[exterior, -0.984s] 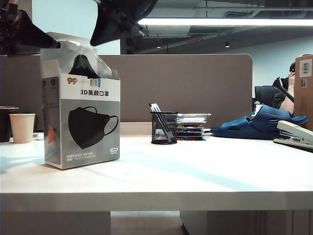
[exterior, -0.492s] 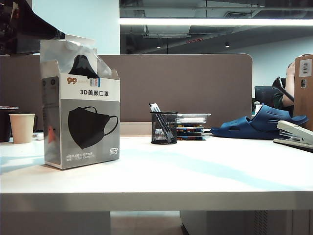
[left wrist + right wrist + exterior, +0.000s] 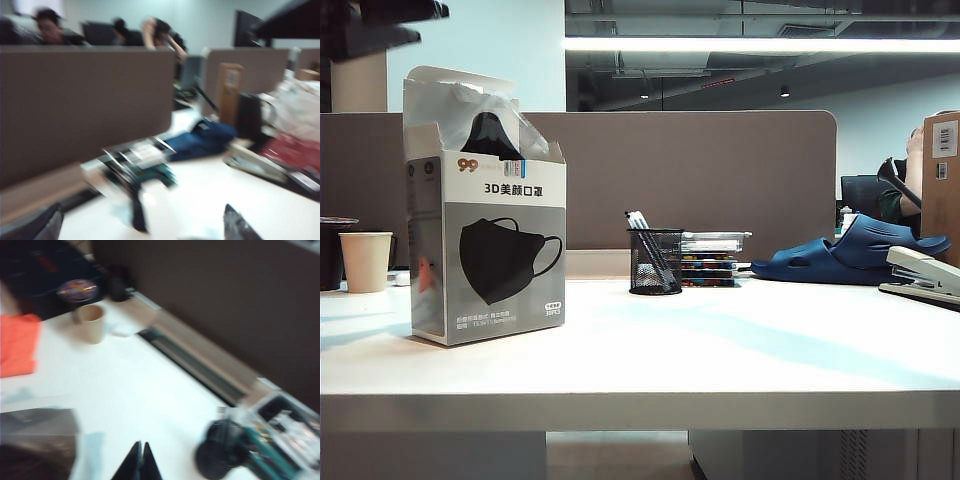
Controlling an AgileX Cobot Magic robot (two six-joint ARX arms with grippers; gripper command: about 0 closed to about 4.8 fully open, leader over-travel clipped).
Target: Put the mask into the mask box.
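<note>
Left hand [image 3: 142,222] fingertips wide apart above white table [image 3: 210,195], brown partition [image 3: 85,105] beyond, everything blurred.

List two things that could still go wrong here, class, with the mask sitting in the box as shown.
1. The mask pokes above the mask box, flaps open; it may spring out.
2. The left gripper, open, hangs above the box; a low move might topple it. The right gripper is shut, clear of it.
</note>
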